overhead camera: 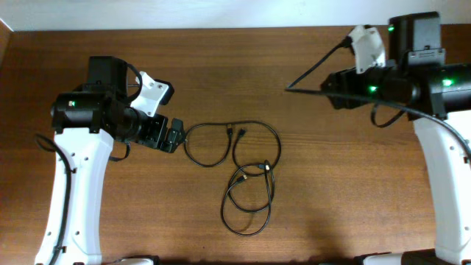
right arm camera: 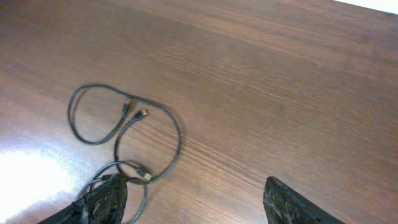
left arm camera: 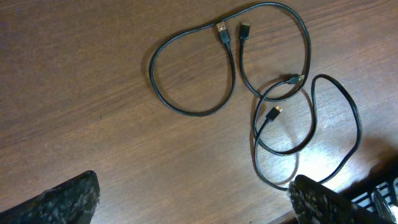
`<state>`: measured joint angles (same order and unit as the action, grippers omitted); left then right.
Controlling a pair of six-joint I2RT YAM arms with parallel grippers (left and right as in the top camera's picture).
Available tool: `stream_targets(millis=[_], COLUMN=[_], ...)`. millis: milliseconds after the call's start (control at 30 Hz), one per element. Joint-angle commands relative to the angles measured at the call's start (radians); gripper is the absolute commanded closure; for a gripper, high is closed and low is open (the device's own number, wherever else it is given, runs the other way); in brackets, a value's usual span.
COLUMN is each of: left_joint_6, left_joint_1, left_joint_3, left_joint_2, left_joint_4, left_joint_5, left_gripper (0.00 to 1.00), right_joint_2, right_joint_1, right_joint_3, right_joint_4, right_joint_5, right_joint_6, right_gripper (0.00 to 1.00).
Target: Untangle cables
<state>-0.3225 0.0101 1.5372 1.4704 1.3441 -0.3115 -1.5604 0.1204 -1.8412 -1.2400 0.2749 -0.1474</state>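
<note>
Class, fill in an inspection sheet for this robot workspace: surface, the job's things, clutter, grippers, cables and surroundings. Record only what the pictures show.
Surface: brown wooden table, bare apart from the cords, with a glare patch in the wrist views.
Job's things: thin black cords in loose loops that overlap mid-table; four plug ends show.
Clutter: nothing seen.
Grippers: left gripper open, beside the leftmost loop, holding nothing; right gripper open, empty, off to the right of the cords.
Cables: thicker black arm cable hangs on the right arm, apart from the cords.
Surroundings: pale wall along the far edge.
</note>
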Motion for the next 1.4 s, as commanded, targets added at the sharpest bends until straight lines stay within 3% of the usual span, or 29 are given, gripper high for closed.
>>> stream_targets(millis=[0, 300, 333, 433, 800, 1133, 1333, 1367], left_joint_6=[-0.016, -0.016, -0.016, -0.016, -0.016, -0.016, -0.016, -0.016], left_joint_1=[0.006, 0.006, 0.006, 0.006, 0.006, 0.006, 0.006, 0.006], left_joint_3=[-0.003, -0.003, -0.003, -0.003, -0.003, -0.003, -0.003, -0.003], left_joint_2=[0.005, 0.005, 0.005, 0.005, 0.005, 0.005, 0.005, 0.005], left_joint_4=[0.001, 0.000, 0.001, 0.001, 0.001, 0.001, 0.001, 0.001], left_joint_5=[-0.014, -0.014, -0.014, -0.014, -0.014, -0.014, -0.014, -0.014], left_gripper=[0.01, 0.01, 0.01, 0.01, 0.01, 0.01, 0.01, 0.01], right_joint_2=[0.016, -0.034, -0.046, -0.077, -0.086, -0.086, -0.086, -0.086], right_joint_1=[0.055, 0.190, 0.203, 0.235, 0.324, 0.442, 0.451, 0.451], right_joint_3=[0.006, 0.034, 0.049, 0.097, 0.489, 0.698, 0.800, 0.813], right_joint_4=[-0.014, -0.092, -0.088, -0.085, 0.216, 0.434, 0.486, 0.493], right_joint_5=[-0.002, -0.001, -0.002, -0.002, 0.007, 0.009, 0.010, 0.010], right_joint_6=[-0.005, 0.033, 0.051, 0.063, 0.183, 0.293, 0.322, 0.322], right_gripper=[0.25, 0.20, 0.13, 0.08, 0.07, 0.19, 0.48, 0.59])
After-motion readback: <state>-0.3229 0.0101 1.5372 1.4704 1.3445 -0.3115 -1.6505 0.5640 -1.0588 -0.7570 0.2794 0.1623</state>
